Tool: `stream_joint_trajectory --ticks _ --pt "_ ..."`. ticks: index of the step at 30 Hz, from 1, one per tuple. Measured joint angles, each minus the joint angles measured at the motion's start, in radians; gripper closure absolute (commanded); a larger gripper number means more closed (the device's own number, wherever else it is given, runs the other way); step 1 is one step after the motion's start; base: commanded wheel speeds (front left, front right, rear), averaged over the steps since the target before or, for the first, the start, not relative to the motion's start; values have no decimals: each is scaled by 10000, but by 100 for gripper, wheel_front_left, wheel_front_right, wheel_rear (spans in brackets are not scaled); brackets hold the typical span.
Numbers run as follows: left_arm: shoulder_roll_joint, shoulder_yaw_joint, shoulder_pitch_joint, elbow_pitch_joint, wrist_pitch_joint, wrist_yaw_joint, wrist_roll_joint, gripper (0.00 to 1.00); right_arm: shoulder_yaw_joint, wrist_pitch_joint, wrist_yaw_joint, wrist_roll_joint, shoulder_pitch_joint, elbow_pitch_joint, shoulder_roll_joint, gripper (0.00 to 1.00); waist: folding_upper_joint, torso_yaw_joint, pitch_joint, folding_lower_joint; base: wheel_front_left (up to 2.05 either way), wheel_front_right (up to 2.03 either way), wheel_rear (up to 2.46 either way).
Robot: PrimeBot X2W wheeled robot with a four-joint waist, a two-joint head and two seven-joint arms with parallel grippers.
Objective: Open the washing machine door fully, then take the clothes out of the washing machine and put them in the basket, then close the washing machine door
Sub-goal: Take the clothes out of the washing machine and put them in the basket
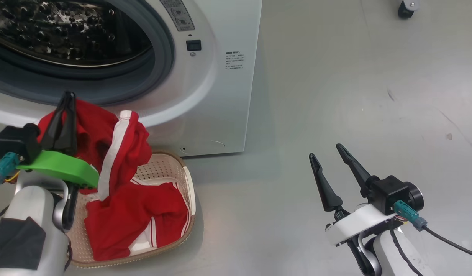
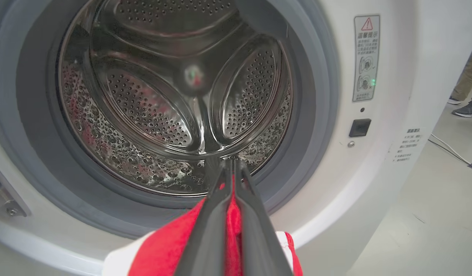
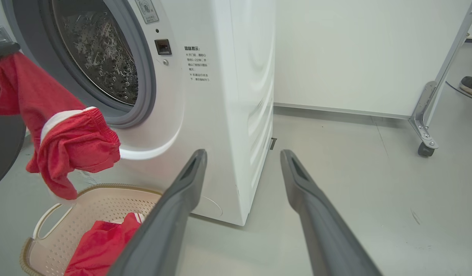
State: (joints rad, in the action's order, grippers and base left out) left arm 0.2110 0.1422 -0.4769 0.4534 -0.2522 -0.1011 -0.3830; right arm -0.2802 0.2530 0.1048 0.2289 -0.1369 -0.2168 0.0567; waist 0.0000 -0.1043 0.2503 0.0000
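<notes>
The washing machine [image 1: 220,96] stands open, its steel drum [image 2: 174,99] bare inside. The black rim of the washing machine door [image 3: 2,149] shows swung out at the left edge of the right wrist view. My left gripper [image 1: 69,97] is shut on red clothes [image 1: 121,145] with a white stripe, held up in front of the grey rubber ring and above the basket [image 1: 184,168]. More red clothes [image 1: 136,218] lie in the basket. In the left wrist view the fingers [image 2: 220,214] pinch red fabric [image 2: 167,249]. My right gripper [image 1: 325,150] hangs open over the floor to the right, holding nothing.
The basket sits on the grey floor against the machine's front lower corner. A wheeled metal frame [image 3: 425,130] stands at the far right by a white wall. A person's shoe [image 3: 471,84] is behind it. A caster [image 1: 406,7] shows at the top right.
</notes>
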Motion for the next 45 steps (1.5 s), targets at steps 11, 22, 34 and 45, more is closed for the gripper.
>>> stream_joint_trajectory --ticks 11,22,34,45 --pt "207 658 127 479 384 10 650 100 -48 0 42 -6 -132 167 -4 0 0 -198 748 0 0 0 0" --pt "362 974 356 1300 989 226 1003 100 -88 0 73 -13 -507 270 -10 0 0 -470 1548 0 0 0 0" --pt "320 1275 -34 2130 1283 221 1241 100 -163 0 75 -13 -826 330 -19 0 0 -825 2243 0 0 0 0" --pt "376 779 -284 3241 1363 341 972 100 -163 2 75 -46 -1004 384 -33 0 0 -1081 2768 0 0 0 0"
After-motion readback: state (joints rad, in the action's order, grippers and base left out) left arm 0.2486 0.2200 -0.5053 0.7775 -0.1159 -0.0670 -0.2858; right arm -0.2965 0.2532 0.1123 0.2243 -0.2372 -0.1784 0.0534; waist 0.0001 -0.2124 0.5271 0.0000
